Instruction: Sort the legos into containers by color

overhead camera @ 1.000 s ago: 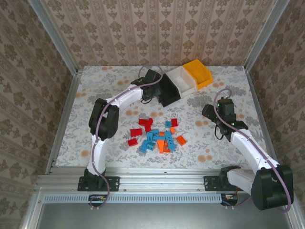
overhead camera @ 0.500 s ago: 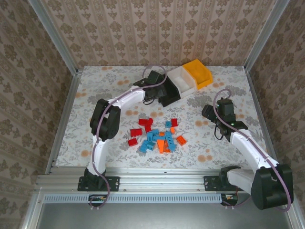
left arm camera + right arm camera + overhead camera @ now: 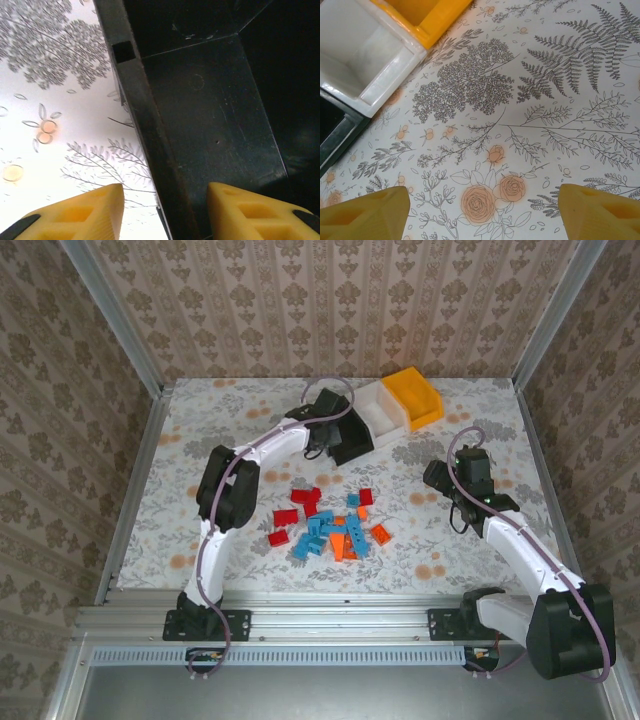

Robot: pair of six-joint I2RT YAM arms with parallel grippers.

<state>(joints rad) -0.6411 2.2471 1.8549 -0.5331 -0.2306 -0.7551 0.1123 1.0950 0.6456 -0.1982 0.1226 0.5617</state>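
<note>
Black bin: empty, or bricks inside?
Empty, as far as visible: the black bin floor is bare in the left wrist view.

Far back, a black open-topped plastic bin [image 3: 355, 442], a white plastic bin [image 3: 385, 410] and a yellow-orange plastic bin [image 3: 415, 395] run left to right. Nearer lie red plastic toy bricks [image 3: 287, 517], light blue bricks [image 3: 320, 530], orange bricks [image 3: 380, 533]. The white table covering [image 3: 200, 440] bears grey ferns and orange roses.
</note>
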